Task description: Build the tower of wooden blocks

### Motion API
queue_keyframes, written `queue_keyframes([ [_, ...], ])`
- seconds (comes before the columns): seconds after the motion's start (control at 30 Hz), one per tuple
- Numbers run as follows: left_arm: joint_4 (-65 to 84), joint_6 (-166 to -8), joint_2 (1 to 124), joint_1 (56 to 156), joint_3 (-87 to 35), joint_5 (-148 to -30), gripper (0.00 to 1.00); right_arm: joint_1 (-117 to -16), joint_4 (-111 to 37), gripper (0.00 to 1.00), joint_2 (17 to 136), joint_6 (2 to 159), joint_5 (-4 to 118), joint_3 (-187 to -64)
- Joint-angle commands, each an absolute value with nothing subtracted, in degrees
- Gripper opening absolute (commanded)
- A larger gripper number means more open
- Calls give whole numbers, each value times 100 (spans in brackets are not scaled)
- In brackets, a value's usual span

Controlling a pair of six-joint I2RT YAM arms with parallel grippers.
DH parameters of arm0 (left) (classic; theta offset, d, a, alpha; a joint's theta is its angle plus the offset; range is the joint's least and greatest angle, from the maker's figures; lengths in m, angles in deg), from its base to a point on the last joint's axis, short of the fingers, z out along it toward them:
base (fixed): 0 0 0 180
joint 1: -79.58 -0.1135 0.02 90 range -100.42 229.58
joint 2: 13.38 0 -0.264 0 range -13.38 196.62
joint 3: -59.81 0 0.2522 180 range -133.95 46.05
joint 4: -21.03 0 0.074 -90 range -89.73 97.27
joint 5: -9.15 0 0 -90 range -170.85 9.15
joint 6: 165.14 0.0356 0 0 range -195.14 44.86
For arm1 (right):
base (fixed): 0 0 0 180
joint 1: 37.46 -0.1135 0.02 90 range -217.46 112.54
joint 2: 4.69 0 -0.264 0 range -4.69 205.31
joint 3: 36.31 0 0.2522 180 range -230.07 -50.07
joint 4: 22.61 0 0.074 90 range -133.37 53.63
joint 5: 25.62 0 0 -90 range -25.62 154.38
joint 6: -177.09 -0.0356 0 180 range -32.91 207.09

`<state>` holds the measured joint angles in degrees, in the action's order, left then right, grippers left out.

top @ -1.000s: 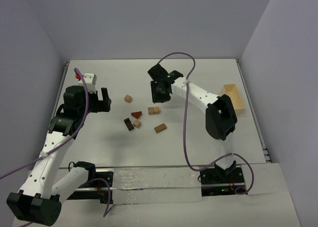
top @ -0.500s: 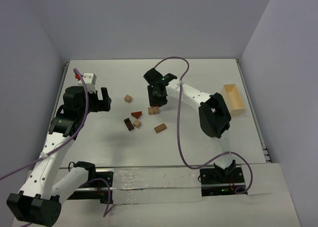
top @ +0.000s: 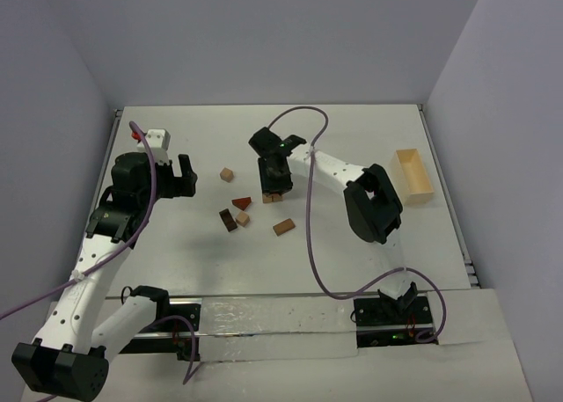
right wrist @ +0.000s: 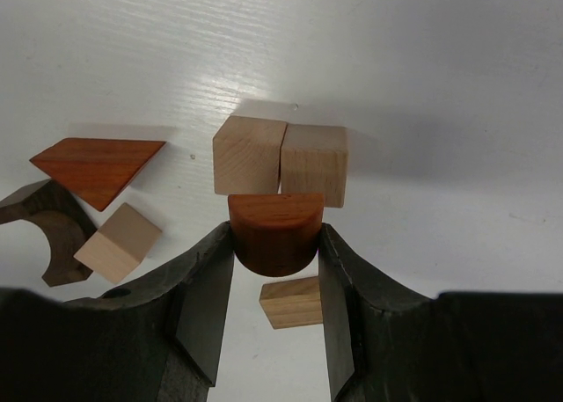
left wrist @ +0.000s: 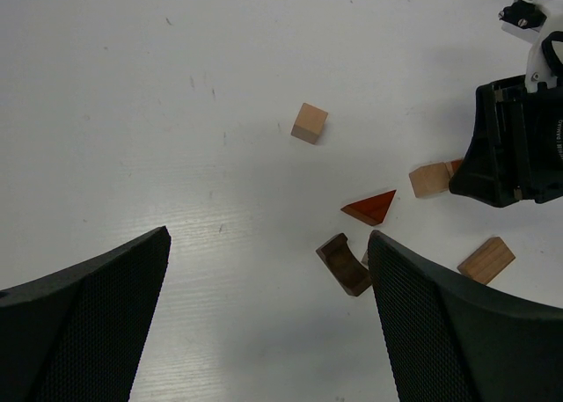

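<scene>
White tabletop (top: 202, 261): matte, grey walls (top: 264, 41).
Red-brown half-round (right wrist: 275, 224): clamped in R pincer (right wrist: 275, 237), just by 2 tan cubes (right wrist: 249, 154).
L pincer (left wrist: 268, 239): released, empty.

Both arms are the same build: white link shells, black joint housings, on the left arm (top: 97, 252) and the right arm (top: 339, 166). A purple cable (top: 310, 235) loops off each. Green LED (top: 283, 142) on the right wrist. White boxy module (top: 157, 139) with a red tab at 10 o'clock. Left gripper (left wrist: 268, 237) is black with mesh-textured faces, right gripper (right wrist: 274, 230) is smooth black.
</scene>
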<state>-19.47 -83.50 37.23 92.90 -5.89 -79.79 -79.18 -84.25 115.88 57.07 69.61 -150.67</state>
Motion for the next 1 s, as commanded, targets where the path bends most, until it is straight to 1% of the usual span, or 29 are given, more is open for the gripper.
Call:
queue_keyframes([
  [0.0,-1708,-8408,3637,9250,-572,-8041,99,-7976,-8480,5,11685,5615,7205,-15324],
  [0.23,-1699,-8396,3594,9250,-521,-8041,99,-7991,-8515,10,11790,5603,7361,-15417],
  [0.67,-1681,-8390,3511,9230,-429,-8041,99,-8038,-8515,12,11891,5606,7413,-15563],
  [0.97,-1682,-8409,3505,9216,-414,-8041,99,-8045,-8515,19,11955,5623,7431,-15552],
])
